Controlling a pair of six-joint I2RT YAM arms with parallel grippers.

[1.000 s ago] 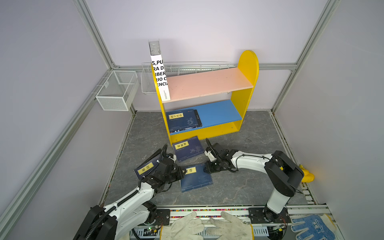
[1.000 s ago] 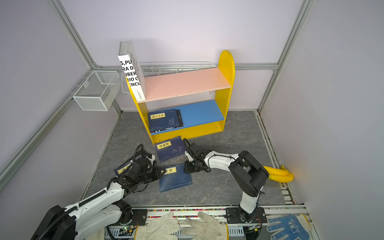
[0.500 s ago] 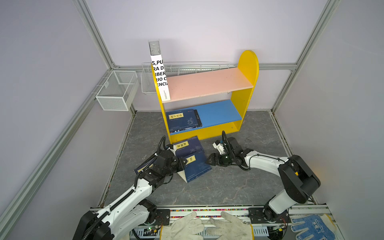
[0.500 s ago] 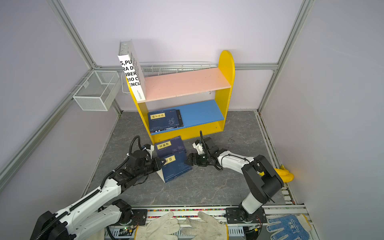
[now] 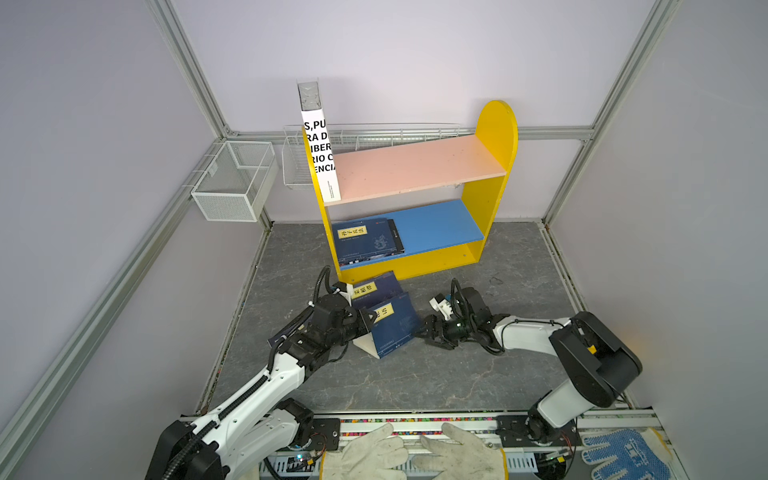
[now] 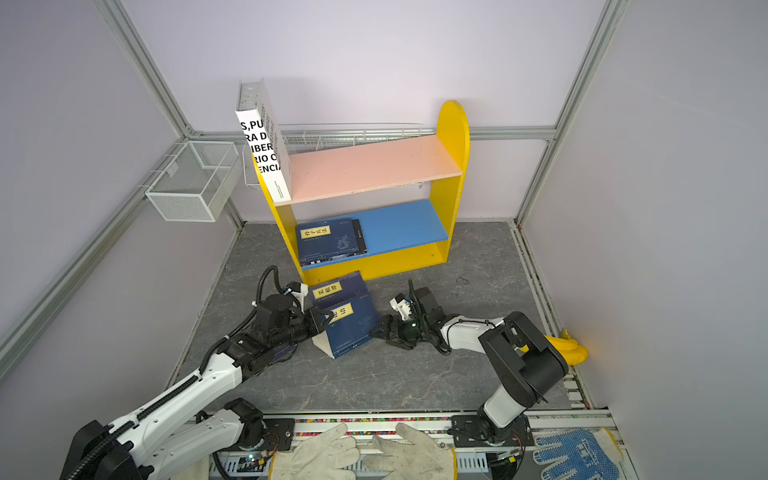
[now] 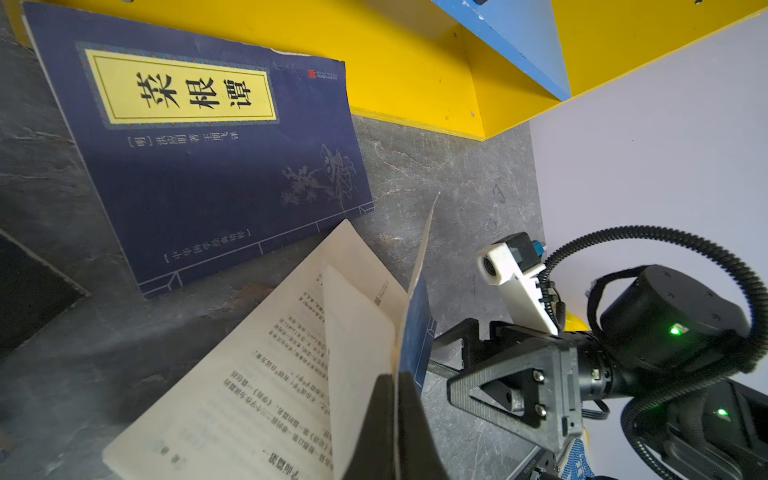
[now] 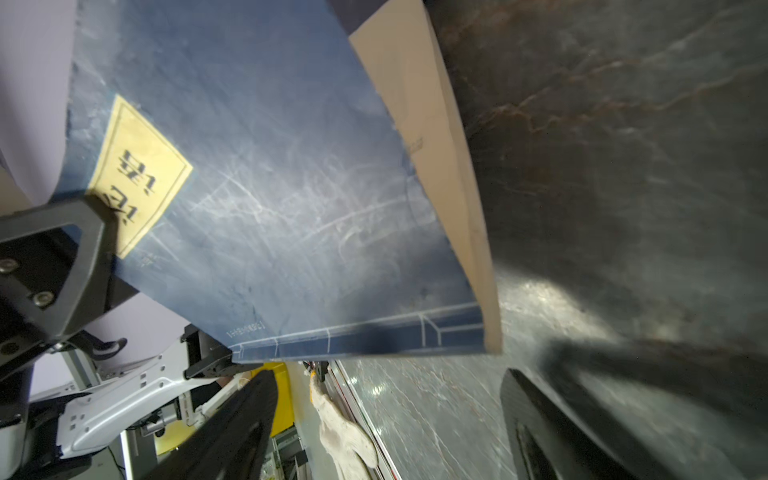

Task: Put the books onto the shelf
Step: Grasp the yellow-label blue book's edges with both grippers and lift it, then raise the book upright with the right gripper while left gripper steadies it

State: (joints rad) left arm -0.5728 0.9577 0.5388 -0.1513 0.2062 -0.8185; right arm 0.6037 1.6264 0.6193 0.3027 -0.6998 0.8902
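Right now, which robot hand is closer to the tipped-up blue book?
Left. The left gripper is shut on the book at its corner by the yellow label, propping it tilted. The right gripper is open just beside the opposite edge, not gripping.

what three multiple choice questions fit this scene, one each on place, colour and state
1. Where does the white book stand? A on the shelf's upper board; B on its lower board; C on the floor.
2. What colour are the shelf's sides? A pink; B yellow; C white.
3. Left gripper: A open; B shut on the lifted navy book; C shut on the white book.
Key: A, it stands on the pink upper board; B, both sides are yellow; B, its fingers pinch the cover.
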